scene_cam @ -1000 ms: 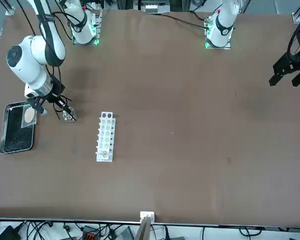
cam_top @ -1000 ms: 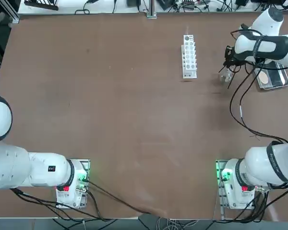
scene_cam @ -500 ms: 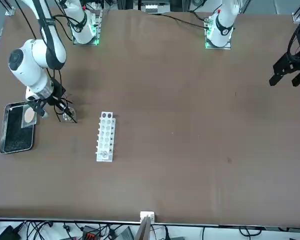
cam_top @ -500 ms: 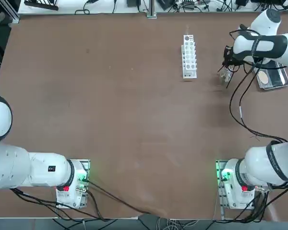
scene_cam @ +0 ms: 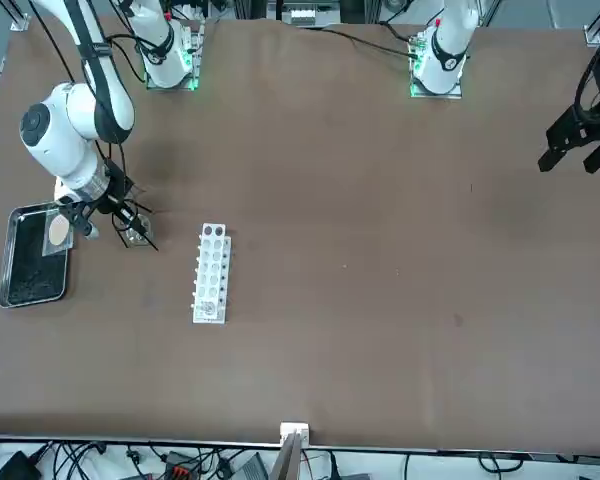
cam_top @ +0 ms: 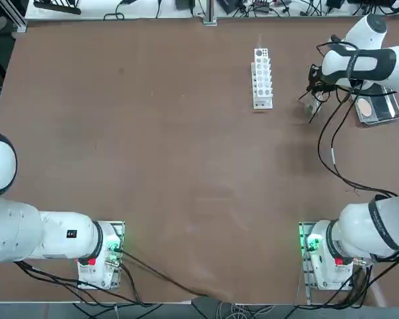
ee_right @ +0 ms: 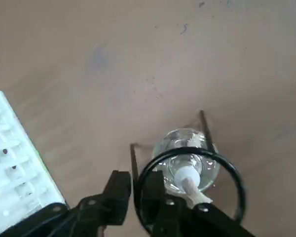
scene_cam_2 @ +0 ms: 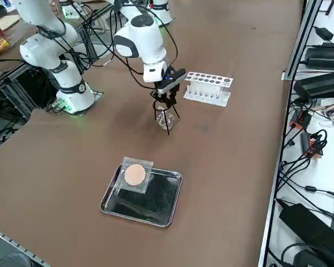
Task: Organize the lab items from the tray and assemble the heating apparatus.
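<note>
The black wire ring stand (ee_right: pixel 235 178) stands on the table with its ring around the clear glass burner (ee_right: pixel 185 154), beside the rack. My right gripper (ee_right: pixel 135 197) is right above it, open a little, its jaws either side of the ring's rim wire. In the right side view the gripper (scene_cam_2: pixel 166 95) hovers over the stand (scene_cam_2: pixel 168 129) and the burner (scene_cam_2: pixel 165 119). The grey mesh (scene_cam_2: pixel 135 175) with a tan centre lies on the shiny metal tray (scene_cam_2: pixel 139 218). From overhead, the gripper (cam_top: pixel 313 94), the burner (cam_top: pixel 311 106) and the mesh (cam_top: pixel 366 106) also show.
A white test-tube rack (cam_top: pixel 262 78) lies a little to the left of the stand, also seen as the rack (scene_cam_2: pixel 207 88) in the side view. The tray (cam_top: pixel 380 120) sits at the table's far right edge, partly under my arm.
My right gripper has come down and shifted slightly, setting the ring stand over the burner. Its jaws have parted a little from the rim wire.
</note>
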